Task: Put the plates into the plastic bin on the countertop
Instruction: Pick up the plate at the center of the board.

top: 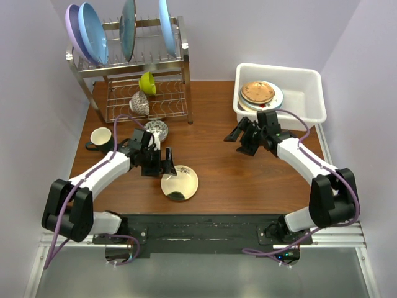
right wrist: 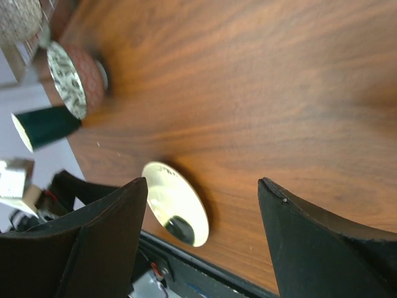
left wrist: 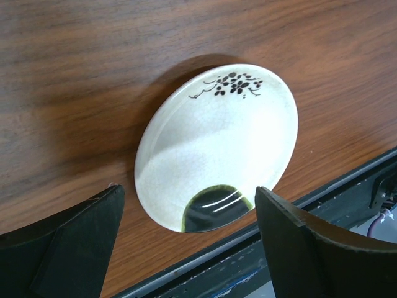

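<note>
Plates sit in three places: some upright in the dish rack, a stack topped by a gold-tan plate [top: 257, 92] inside the white bin [top: 308, 93], and a cream plate [top: 179, 183] flat on the table [top: 248, 180] near its front edge; left claw [left wrist: 189, 191] hangs wide open by it, right claw [top: 242, 143] gapes empty before the bin

In the plastic bin [top: 307, 93] at the far right corner of the counter [top: 248, 180], the gold-tan plate [top: 257, 92] covers all but a pale rim of what lies beneath, at least two plates. The right wrist view's top left corner cuts off a blurred speckled thing [right wrist: 18, 18]; the left wrist view's bottom edge crops both black fingers [left wrist: 68, 248].
</note>
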### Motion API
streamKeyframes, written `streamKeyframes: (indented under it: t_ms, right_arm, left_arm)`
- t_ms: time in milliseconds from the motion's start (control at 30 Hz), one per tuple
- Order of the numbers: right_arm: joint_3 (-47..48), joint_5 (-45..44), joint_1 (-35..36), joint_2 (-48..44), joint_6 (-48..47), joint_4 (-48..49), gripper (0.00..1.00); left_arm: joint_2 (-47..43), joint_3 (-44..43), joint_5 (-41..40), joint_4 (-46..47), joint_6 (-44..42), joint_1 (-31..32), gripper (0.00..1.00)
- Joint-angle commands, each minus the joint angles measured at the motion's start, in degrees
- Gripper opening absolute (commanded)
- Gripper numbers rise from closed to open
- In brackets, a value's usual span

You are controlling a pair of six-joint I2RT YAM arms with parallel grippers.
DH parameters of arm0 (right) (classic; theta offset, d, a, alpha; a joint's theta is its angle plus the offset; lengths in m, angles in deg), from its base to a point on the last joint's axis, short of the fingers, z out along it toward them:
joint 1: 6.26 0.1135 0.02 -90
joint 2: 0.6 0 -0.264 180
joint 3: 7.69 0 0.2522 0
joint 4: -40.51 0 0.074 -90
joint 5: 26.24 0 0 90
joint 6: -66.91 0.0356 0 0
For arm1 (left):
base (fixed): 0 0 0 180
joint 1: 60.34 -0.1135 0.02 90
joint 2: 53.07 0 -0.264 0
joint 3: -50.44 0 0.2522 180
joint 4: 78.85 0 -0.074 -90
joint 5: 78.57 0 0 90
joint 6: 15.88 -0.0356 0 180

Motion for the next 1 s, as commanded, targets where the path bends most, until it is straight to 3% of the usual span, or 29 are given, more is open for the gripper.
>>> streamKeyframes:
  t_ms: [0,167,433,967]
  right_arm:
    - [-3.5,-1.1,3.5,-2.6,2.3,5.4,0.74]
    - [-7.3,-1.7,8.7,-2.1,5.0,9.1,0.74]
    - [-11.8,-1.7,14.9,0.2,9.1,17.4,0.73]
    - [-22.0,5.7,19.3,10.7,12.6,40.5,0.67]
  left_arm:
    - [1.0,1.2,-1.3,1.4,2.6,-0.4,0.88]
    - [3.1,2.9,-1.6,2.5,3.1,-0.4,0.79]
    - [5.6,6.5,0.4,6.7,3.0,-0.4,0.77]
    - [7.4,8.7,4.9,10.9,2.9,-0.4,0.67]
